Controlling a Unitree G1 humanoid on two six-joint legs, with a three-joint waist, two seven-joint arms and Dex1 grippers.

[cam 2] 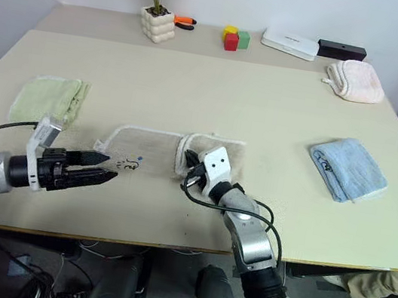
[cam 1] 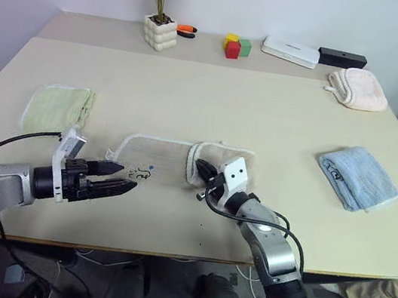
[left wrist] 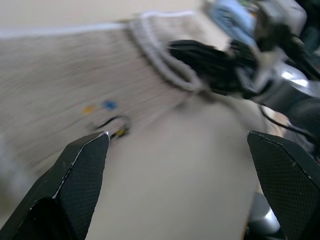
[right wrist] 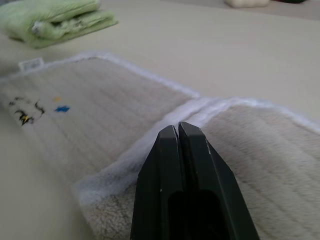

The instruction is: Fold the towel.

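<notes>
Partly folded beige towel [cam 1: 182, 160], pale corded edge

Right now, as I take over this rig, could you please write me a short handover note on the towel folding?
Left gripper: open, holding nothing, hanging at the near left corner of the towel.
Right gripper: shut and empty, at the towel's turned-over edge, near the middle of the cloth.
Towel: flat on the table, back from the near edge, its right part lying doubled over the rest; left part with the small dark mark still single.
Done: first fold made from the right.
Left: fold the single left part over the doubled right part, square up.
</notes>
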